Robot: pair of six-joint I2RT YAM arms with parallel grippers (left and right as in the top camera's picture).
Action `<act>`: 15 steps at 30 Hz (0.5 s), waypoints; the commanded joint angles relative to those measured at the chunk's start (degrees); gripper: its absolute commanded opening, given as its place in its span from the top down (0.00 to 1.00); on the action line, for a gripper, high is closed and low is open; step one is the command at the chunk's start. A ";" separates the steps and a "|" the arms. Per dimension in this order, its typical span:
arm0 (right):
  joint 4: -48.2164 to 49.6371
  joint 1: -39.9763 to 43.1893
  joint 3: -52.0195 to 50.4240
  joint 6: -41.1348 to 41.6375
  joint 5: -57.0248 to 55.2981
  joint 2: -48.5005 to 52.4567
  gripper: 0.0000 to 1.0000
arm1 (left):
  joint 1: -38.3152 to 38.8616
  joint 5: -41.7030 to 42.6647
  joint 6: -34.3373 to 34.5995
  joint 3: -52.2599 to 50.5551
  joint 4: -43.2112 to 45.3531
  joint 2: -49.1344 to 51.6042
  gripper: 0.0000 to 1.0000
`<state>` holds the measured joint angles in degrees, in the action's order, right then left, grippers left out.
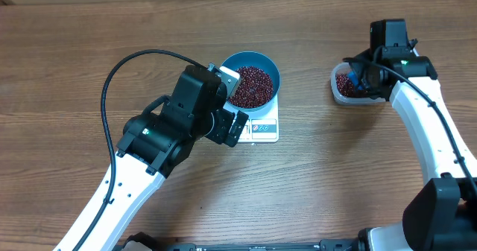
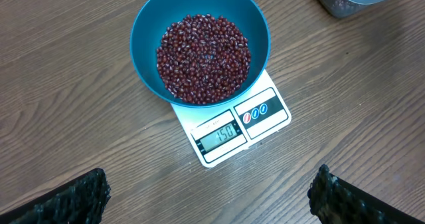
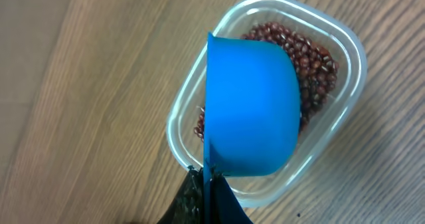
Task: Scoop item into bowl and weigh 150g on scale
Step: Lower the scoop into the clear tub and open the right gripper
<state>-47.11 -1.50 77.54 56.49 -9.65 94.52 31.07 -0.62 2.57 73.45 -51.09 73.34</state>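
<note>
Weighing spot: bowl of beans on scale, centre of scene.
Left gripper: jaws wide apart, empty, hovering near side of scale.
Right gripper: clamped on blue scoop over clear tub, far right.

Light: we see bright, even light from above.
Shadows: soft beneath the left arm.
Glare: mild sheen on the scoop.
Focus: the left gripper fingertips look soft to us.
</note>
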 commanded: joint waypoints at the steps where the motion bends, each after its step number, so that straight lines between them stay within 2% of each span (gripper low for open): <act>1: 0.63 0.07 -0.57 0.76 0.17 0.42 0.92 | -0.31 0.44 -0.70 0.94 0.13 -0.59 0.01; 2: 0.79 0.07 -0.57 0.74 0.33 0.48 0.86 | -0.31 0.44 -0.70 0.94 0.13 -0.59 0.00; 3: 0.81 0.07 -0.57 0.76 0.37 0.52 0.67 | -0.31 0.44 -0.70 0.94 0.13 -0.59 0.01; 6: 0.74 0.07 -0.57 0.70 0.37 0.55 0.40 | -0.31 0.44 -0.70 0.94 0.13 -0.59 0.00; 10: 0.79 0.07 -0.57 0.72 0.33 0.55 0.21 | -0.31 0.44 -0.70 0.94 0.13 -0.59 0.00; 15: 0.83 0.09 -0.55 -1.44 -0.63 0.55 0.07 | -0.31 0.44 -0.70 0.94 0.13 -0.59 0.00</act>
<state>-46.48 -1.50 77.19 56.80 -9.21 94.78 31.07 -0.62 2.57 73.47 -51.09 73.34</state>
